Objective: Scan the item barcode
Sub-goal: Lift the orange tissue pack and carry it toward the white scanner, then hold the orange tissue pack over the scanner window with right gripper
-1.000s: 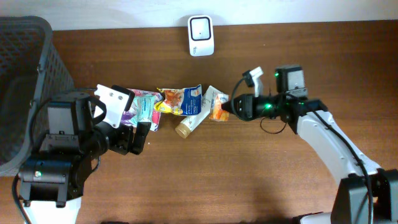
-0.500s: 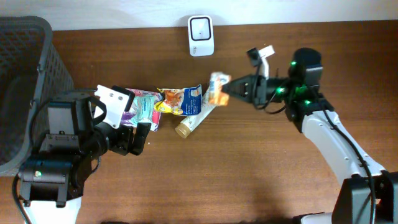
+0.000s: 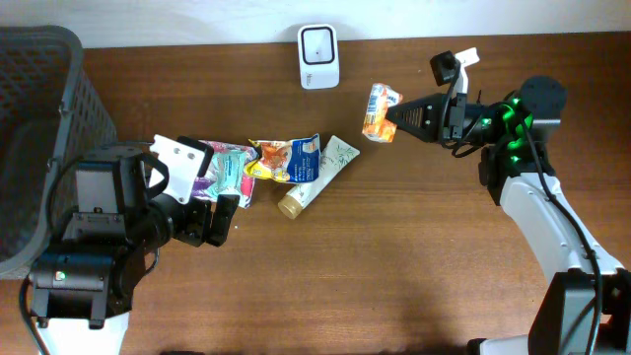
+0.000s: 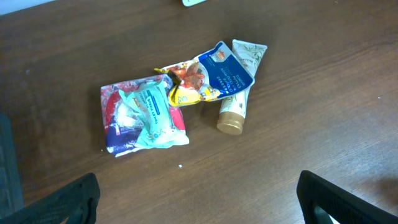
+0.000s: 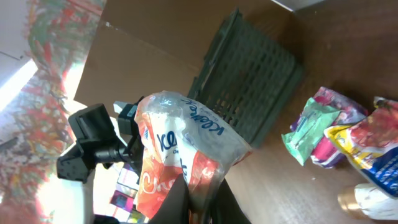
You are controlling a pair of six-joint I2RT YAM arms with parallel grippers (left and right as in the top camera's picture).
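Orange-and-white snack packet (image 3: 380, 111) is just right of centre over the table (image 3: 394, 266), right of the white scanner (image 3: 318, 56) and apart from it. Packet is off the tabletop, pinched in the right gripper (image 3: 396, 117). Its long axis runs roughly near-far in the overhead view, slightly tilted, with the gripper coming in from its right side. In the right wrist view the packet (image 5: 186, 149) stands up from the jaws, blue lettering on the white part, orange part lower down; no barcode can be made out.

Right gripper is closed tight on the packet's lower edge.

Dark mesh basket (image 3: 39, 118) sits at the far left edge; only part of it is in frame, contents cannot be told.

Pile left of centre: teal tissue pack (image 3: 229, 170), colourful pouch (image 3: 286, 158) and a tube (image 3: 317, 176) with a tan cap, overlapping one another, all on the table.

Left gripper (image 3: 217, 219) sits just near-left of the pile, jaws spread fully wide, holding nothing, touching nothing.
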